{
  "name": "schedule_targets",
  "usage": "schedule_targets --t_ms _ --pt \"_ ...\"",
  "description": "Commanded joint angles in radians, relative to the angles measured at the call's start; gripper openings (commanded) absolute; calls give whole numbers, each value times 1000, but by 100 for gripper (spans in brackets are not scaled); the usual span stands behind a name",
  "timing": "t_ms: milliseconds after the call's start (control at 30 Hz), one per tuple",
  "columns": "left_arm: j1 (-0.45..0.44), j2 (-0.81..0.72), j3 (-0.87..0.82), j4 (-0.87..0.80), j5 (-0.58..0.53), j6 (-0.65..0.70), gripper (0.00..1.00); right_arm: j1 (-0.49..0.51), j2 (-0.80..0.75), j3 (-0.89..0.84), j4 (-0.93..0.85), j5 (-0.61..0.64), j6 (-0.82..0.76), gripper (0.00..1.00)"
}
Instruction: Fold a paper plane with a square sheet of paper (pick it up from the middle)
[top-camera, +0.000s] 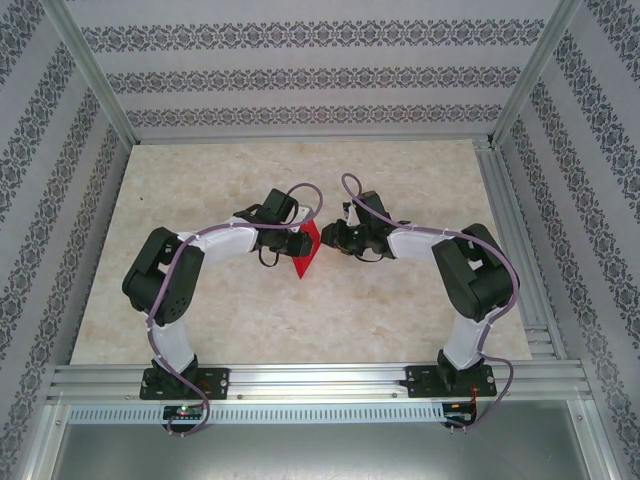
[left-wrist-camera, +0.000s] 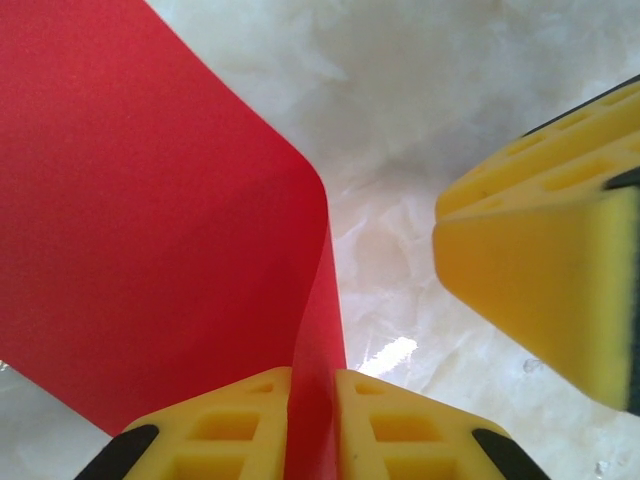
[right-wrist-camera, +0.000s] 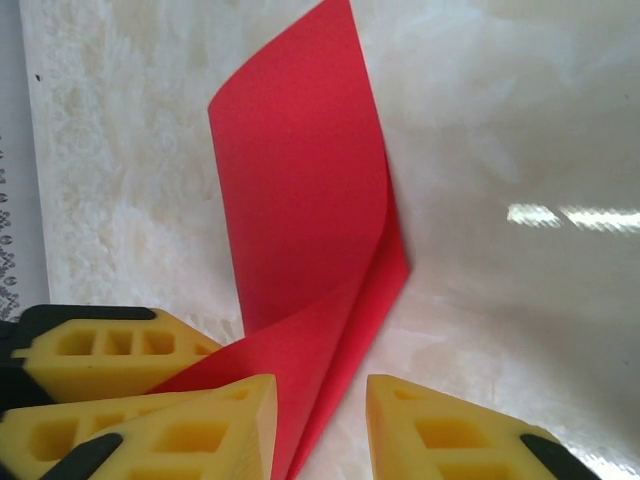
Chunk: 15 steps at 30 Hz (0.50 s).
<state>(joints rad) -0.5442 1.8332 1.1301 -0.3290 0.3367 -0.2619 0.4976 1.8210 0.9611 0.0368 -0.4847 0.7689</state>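
Sheet of thin bright red square paper (left-wrist-camera: 150, 230) curls upright over pale marbled bench (top-camera: 400, 310). Left hand (left-wrist-camera: 312, 430) pinches it at a bend, so the halves meet. Right hand (right-wrist-camera: 320, 420) straddles its edge, fingers apart, probably to crease.

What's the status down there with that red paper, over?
Left gripper shut on the square sheet of paper, which is curled over. Right gripper open, jaws straddling the sheet's edge. In the way: only the grippers themselves, close together.
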Motion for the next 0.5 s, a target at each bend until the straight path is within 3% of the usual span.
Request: schedule_targets --t_ms 0,467 --pt "13 21 4 28 -19 27 18 14 32 37 37 -14 6 29" --pt "23 59 30 28 -45 27 17 25 95 82 11 -15 -9 27"
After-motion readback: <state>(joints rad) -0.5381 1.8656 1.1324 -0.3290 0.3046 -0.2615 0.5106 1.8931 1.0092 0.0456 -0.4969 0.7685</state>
